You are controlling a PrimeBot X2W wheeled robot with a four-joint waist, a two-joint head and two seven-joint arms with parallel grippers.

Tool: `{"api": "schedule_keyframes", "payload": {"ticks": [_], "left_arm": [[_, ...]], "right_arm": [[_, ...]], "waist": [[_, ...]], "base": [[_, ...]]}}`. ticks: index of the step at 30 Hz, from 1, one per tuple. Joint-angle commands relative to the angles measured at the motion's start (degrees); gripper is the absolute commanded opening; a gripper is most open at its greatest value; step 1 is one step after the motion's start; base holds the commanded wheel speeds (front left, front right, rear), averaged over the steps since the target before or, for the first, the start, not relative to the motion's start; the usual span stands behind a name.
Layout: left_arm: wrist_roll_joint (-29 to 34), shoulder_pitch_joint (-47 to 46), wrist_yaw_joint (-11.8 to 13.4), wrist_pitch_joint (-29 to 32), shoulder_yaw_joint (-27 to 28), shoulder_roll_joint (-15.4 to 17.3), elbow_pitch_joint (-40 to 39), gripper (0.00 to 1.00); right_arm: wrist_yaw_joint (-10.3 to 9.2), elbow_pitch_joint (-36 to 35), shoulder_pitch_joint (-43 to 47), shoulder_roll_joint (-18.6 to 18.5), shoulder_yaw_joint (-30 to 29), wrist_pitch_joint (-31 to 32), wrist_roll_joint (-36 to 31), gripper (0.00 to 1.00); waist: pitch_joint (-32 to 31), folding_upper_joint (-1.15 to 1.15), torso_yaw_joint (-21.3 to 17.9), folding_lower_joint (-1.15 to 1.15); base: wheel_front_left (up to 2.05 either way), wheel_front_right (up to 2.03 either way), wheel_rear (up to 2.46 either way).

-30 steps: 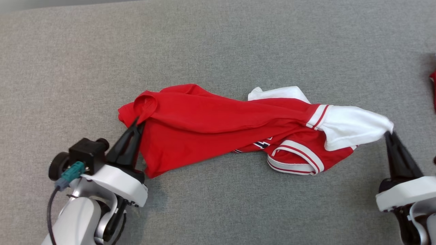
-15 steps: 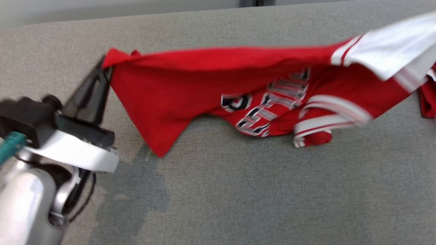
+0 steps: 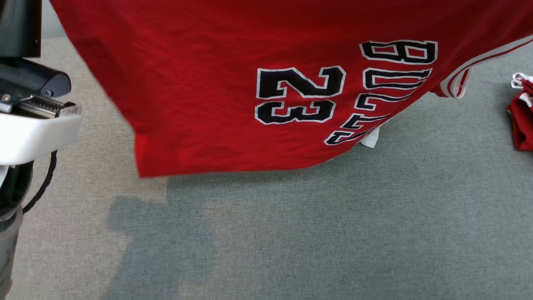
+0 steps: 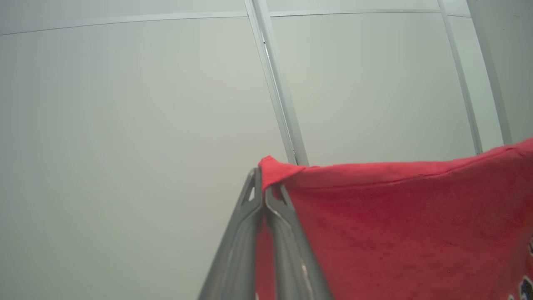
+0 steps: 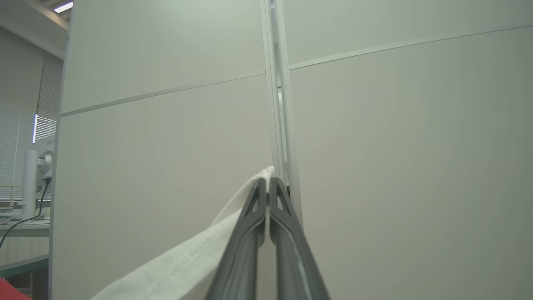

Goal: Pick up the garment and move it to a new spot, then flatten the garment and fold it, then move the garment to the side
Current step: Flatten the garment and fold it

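Note:
The garment [image 3: 200,104] is a red jersey with black "23" and lettering, hanging in the air above the grey table [image 3: 333,233] with its lower hem free. In the left wrist view my left gripper [image 4: 264,189] is shut on a red corner of the garment [image 4: 395,221], held up towards a pale wall. In the right wrist view my right gripper [image 5: 267,183] is shut on a white part of the garment [image 5: 187,262]. The left arm's white wrist housing [image 3: 37,129] sits at the head view's left edge.
Another red and white cloth [image 3: 522,121] lies on the table at the right edge. The jersey casts a shadow on the grey surface [image 3: 166,246] below it. Pale wall panels stand behind; a desk with a monitor [image 5: 39,166] shows far left.
Both grippers have risen with the garment, which went from lying crumpled on the table to hanging spread between them. The head view has shifted as well.

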Motion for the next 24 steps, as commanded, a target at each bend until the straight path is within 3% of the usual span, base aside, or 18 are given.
{"api": "schedule_keyframes", "payload": {"ticks": [1, 6, 10, 17, 18, 21, 24], "left_arm": [[-0.6, -1.5, 0.2, 0.3, 0.2, -0.1, -0.3, 0.00], [-0.9, -5.2, 0.0, 0.7, -0.2, -0.7, 1.0, 0.00], [-1.8, -11.2, -1.4, 0.4, -1.2, -1.7, 6.6, 0.00], [-1.4, -30.7, -5.0, -3.8, -2.1, -4.3, 29.3, 0.00], [-1.4, -30.7, -5.0, -3.8, -2.1, -4.3, 29.3, 0.00], [-0.2, -39.8, -6.8, -7.2, -3.5, -5.8, 41.8, 0.00], [0.0, -43.9, -7.6, -8.7, -4.1, -6.3, 47.4, 0.00]], "right_arm": [[-0.02, 0.1, -1.0, 0.2, 0.2, 0.7, -0.2, 0.00], [-0.02, 2.8, -3.4, 0.6, 1.5, 2.8, -0.8, 0.00], [-0.02, 7.9, -8.4, 0.1, 3.6, 3.8, -1.9, 0.00], [-0.02, 26.2, -27.1, -0.2, 7.7, 1.9, -4.2, 0.00], [-0.02, 26.2, -27.1, -0.2, 7.7, 1.9, -4.2, 0.00], [-0.02, 37.3, -37.2, 0.2, 9.0, -2.5, -6.5, 0.00], [-0.02, 42.7, -41.6, 0.9, 9.9, -5.2, -7.1, 0.00]], "waist": [[0.2, 0.00, -0.1, 0.00], [2.0, 0.00, -0.3, 0.00], [4.5, 0.00, -0.3, 0.00], [10.2, 0.00, -0.7, 0.00], [10.2, 0.00, -0.7, 0.00], [11.6, 0.00, -1.1, 0.00], [12.0, 0.00, -1.4, 0.00]], "base": [[0.00, 0.00, 0.00], [0.00, 0.00, 0.00], [0.00, 0.00, 0.00], [0.00, 0.00, 0.00], [0.00, 0.00, 0.00], [0.00, 0.00, 0.00], [0.00, 0.00, 0.00]]}}
